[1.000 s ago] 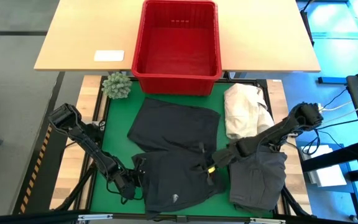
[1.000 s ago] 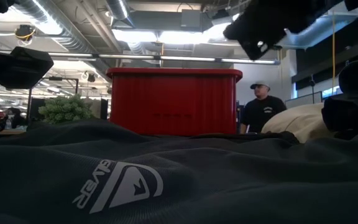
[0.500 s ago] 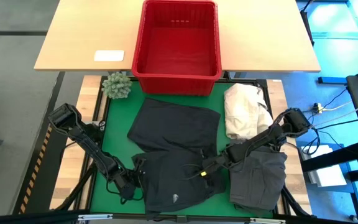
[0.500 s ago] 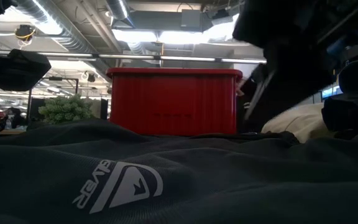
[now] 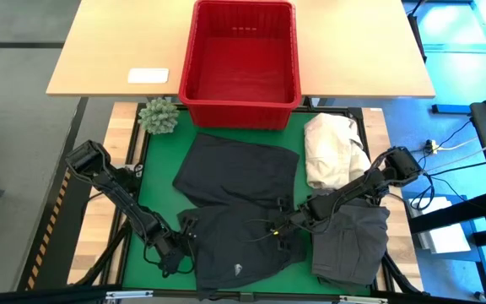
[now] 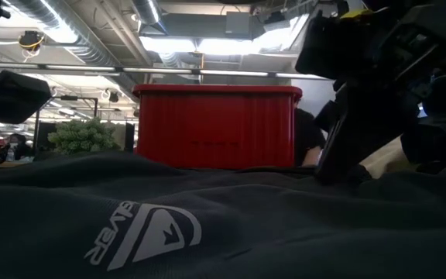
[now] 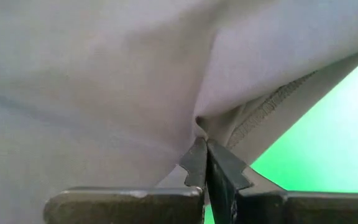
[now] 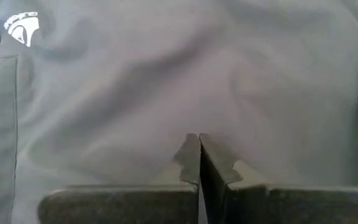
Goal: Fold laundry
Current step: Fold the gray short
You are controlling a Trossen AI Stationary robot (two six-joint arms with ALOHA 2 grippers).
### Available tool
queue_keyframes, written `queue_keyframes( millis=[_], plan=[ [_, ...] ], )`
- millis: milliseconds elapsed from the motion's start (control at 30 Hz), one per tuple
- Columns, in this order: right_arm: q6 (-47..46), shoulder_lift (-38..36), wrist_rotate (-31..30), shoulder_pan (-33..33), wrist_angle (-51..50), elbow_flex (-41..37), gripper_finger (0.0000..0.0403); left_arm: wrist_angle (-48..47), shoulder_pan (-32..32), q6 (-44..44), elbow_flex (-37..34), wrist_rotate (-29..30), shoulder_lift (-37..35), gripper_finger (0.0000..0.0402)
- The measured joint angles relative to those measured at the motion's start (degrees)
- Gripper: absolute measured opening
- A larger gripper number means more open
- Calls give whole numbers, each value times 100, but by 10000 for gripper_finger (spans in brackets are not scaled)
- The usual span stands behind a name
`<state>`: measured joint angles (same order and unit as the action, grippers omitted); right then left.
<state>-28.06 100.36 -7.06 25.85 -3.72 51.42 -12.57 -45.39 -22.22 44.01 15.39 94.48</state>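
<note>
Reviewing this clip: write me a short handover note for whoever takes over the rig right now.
Left gripper: shut, pinching the left edge of the logo garment.
Right gripper: shut, pressed on that garment's middle; a grip is not visible.
Laundry: black garment spread on the green mat; grey garment at right.
Done: grey and cream garments look folded; red basket empty.
Left: fold the black garment.

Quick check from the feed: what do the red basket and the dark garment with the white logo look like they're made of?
The red basket looks like moulded plastic: rigid ribbed walls with a slight sheen. The dark garment with the white logo looks like a soft, matte woven cloth, probably a light synthetic: it creases and drapes, and the left wrist view shows a stitched hem. The exact fibre cannot be told.
</note>
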Motion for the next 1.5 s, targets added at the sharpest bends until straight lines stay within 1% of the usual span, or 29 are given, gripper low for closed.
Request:
queue_keyframes(
  millis=[167, 400, 600, 733, 867, 967, 1100, 1367, 1433, 1500],
  plan=[
    [-82, 0, -147, 0, -106, -2, 0, -25, 0, -22, 4, -242, -2, 0],
    [-216, -2, -241, 2, -236, -2, 0, -58, 0, -20, 7, -324, -4, 5],
    [-303, -2, -241, 1, -272, -2, 0, -220, 0, -17, 11, -388, -12, 46],
    [-318, -2, -241, 0, -276, -2, 0, -492, 0, -25, 20, -450, -89, 75],
    [-318, -2, -241, 1, -272, -2, 0, -1174, 0, -125, 165, -439, -273, 98],
    [-318, -3, -241, 0, -272, -2, 0, -1612, 5, -159, 360, -292, -392, 107],
    [-318, -4, -241, 0, -261, -2, 0, -1816, 2, -174, 439, -275, -398, 112],
    [-318, -8, -239, 1, -258, -2, 0, -1735, -217, -696, 448, -574, -396, 112],
    [-317, -8, -241, 1, -258, -2, 0, -1694, -311, -815, 446, -515, -396, 112],
    [-316, -9, -239, 0, -261, -2, 0, -1588, -391, -884, 448, -290, -388, 112]
  ],
)
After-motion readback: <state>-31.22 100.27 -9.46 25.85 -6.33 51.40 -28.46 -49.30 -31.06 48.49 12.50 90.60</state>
